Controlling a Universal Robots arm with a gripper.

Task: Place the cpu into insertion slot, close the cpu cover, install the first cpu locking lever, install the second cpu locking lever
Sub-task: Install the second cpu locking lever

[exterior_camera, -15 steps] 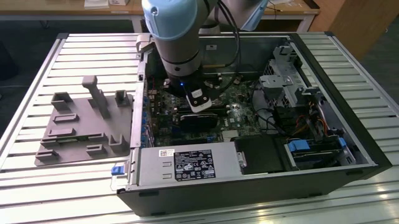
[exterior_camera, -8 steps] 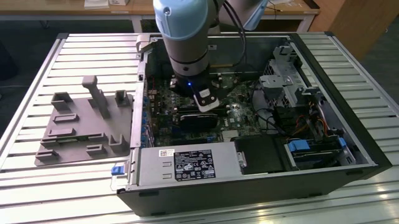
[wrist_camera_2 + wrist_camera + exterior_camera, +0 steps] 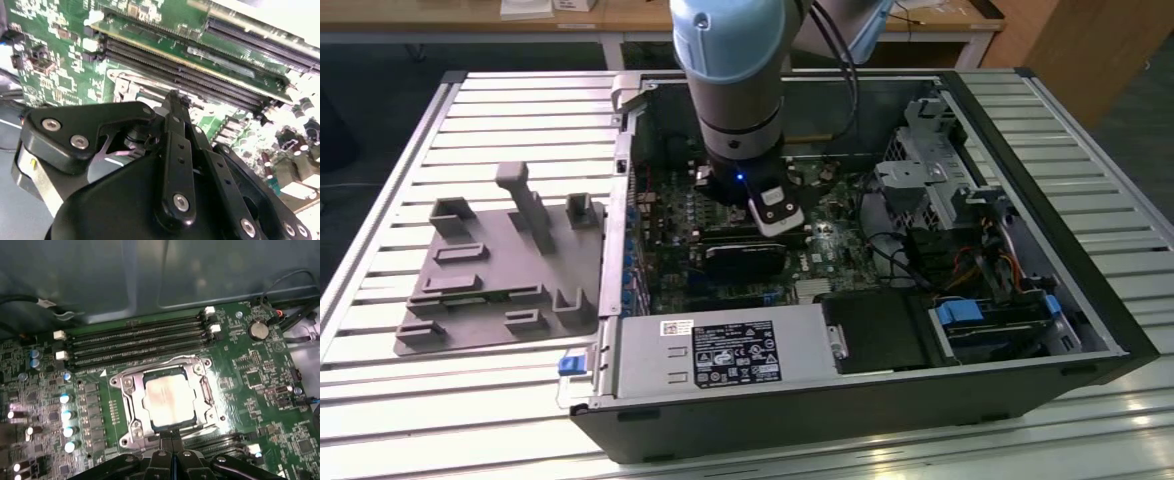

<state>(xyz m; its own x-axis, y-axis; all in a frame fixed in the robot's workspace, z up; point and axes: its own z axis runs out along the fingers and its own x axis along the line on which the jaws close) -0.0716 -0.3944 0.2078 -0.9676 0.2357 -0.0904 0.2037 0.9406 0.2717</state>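
Note:
In the first wrist view the cpu point(image 3: 167, 397) lies flat in the insertion slot point(image 3: 124, 441), its pale metal top showing through the window of the cpu cover point(image 3: 131, 396). The silvery cover lies down around the chip. A thin wire lever point(image 3: 176, 358) runs along the socket's far edge and another lever point(image 3: 210, 390) runs down one side. My gripper point(image 3: 172, 439) is shut, its tips together at the socket's near edge with nothing seen between them. The second wrist view shows the black fingers point(image 3: 174, 107) closed over the socket frame point(image 3: 125, 82). In the exterior view the gripper point(image 3: 774, 218) is low inside the computer case.
Memory slots point(image 3: 135, 340) run beside the socket, with a coin battery point(image 3: 258, 330) and capacitors point(image 3: 67, 415) nearby. In the case are a black block point(image 3: 744, 258), a power supply point(image 3: 720, 350) and a drive cage point(image 3: 934, 170). A grey fixture point(image 3: 494, 270) lies at the exterior view's left.

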